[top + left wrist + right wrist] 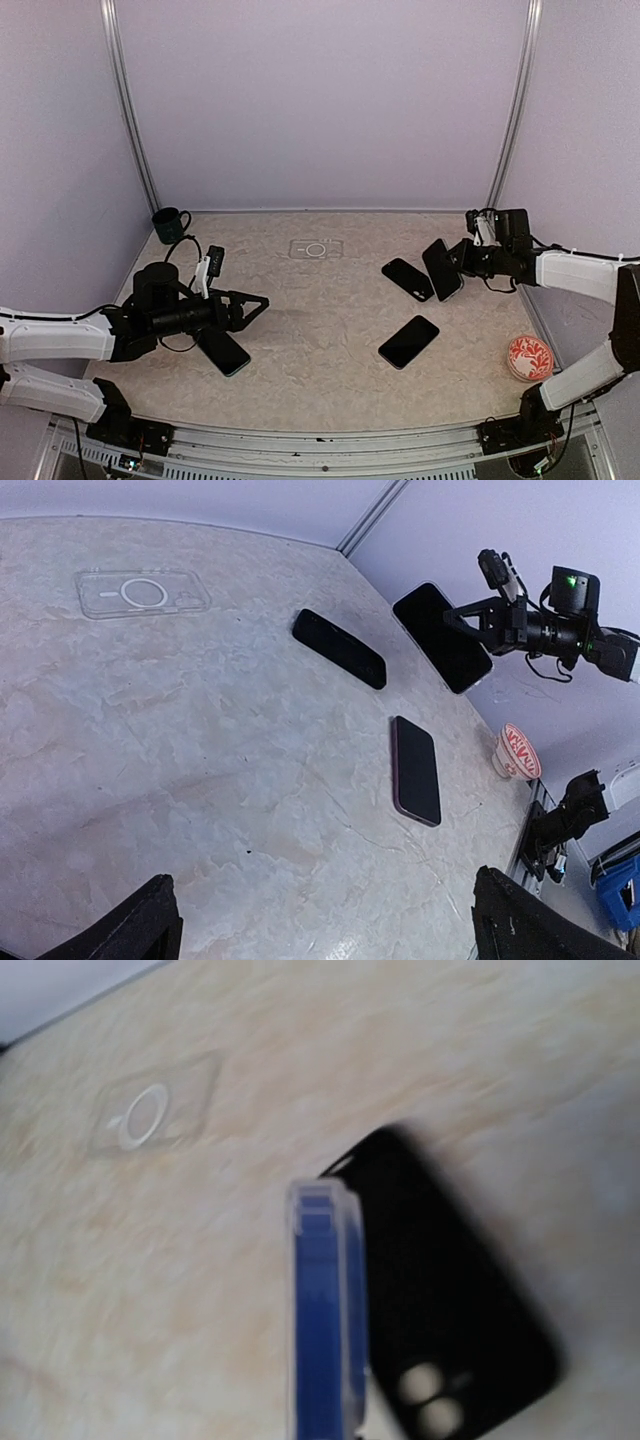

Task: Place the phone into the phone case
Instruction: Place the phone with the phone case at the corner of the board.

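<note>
**Inspector:** Right gripper [458, 258], condition?
**Recorder:** Clenched on the phone [441, 268], gripped at one edge. The phone stands steeply tilted, its dark face towards the left arm. In the right wrist view it shows edge-on: a blue side with a pale, translucent rim. Whether its lower corner touches the table [330, 390] cannot be told.

**Inspector:** Nearest item?
**Recorder:** A black piece [408, 278], phone-shaped, lies flat on the table just beside the phone, on its left. It has two pale round spots at one end. Whether it is a phone or a case cannot be told.

**Inspector:** The case?
**Recorder:** The clear case [316, 248] lies flat at the back middle of the table, well apart from the phone. It bears a white ring marking, and the table's pattern shows through it.

**Inspector:** Further out?
**Recorder:** A second phone [408, 341] lies dark face up, nearer the front and apart from the black piece. A red-and-white bowl [529, 356] stands at the right front, near the right arm's base.

**Inspector:** Left gripper [255, 310]?
**Recorder:** Released, jaws wide apart, nothing between them. It hangs low over the left side of the table, pointing towards the centre. A third phone [226, 351] lies flat, partly under the left arm. A dark mug [170, 224] stands in the back left corner
</note>
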You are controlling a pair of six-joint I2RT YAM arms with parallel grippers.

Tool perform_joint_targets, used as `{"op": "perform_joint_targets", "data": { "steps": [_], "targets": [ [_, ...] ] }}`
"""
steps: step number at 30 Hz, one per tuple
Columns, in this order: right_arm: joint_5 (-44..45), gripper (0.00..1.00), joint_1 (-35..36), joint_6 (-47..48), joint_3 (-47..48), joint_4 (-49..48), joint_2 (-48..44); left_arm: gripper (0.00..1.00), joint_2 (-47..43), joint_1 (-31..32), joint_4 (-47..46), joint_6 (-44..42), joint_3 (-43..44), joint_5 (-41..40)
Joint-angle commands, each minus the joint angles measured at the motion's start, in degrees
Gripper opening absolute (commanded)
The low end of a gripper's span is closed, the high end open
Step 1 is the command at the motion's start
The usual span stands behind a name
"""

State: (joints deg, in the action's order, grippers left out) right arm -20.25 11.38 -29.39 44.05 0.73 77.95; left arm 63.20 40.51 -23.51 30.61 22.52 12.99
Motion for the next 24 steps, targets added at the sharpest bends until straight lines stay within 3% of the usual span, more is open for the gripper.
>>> {"op": "perform_joint_targets", "data": {
  "steps": [1, 8, 13, 24],
  "targets": [
    [-6.6, 0.00, -6.5, 3.6, 5.6, 0.8, 3.0, 0.99, -1.3, -0.5, -1.2, 0.0, -0.7, -0.1],
    [-13.4, 0.00, -16.5, 2.1, 9.0, -0.6, 9.2, 0.99, -1.3, -0.5, -1.9, 0.3, -1.1, 0.4],
    [-8.0, 0.00, -16.8, 7.4, 17.6, 3.7, 16.8, 0.99, -0.8, -0.5, -3.2, 1.1, -1.9, 1.2],
    [-11.2, 0.00, -16.8, 13.1, 34.3, 5.4, 32.4, 0.99, -3.2, -0.5, -2.3, 1.8, -2.9, 1.5]
  ]
}}
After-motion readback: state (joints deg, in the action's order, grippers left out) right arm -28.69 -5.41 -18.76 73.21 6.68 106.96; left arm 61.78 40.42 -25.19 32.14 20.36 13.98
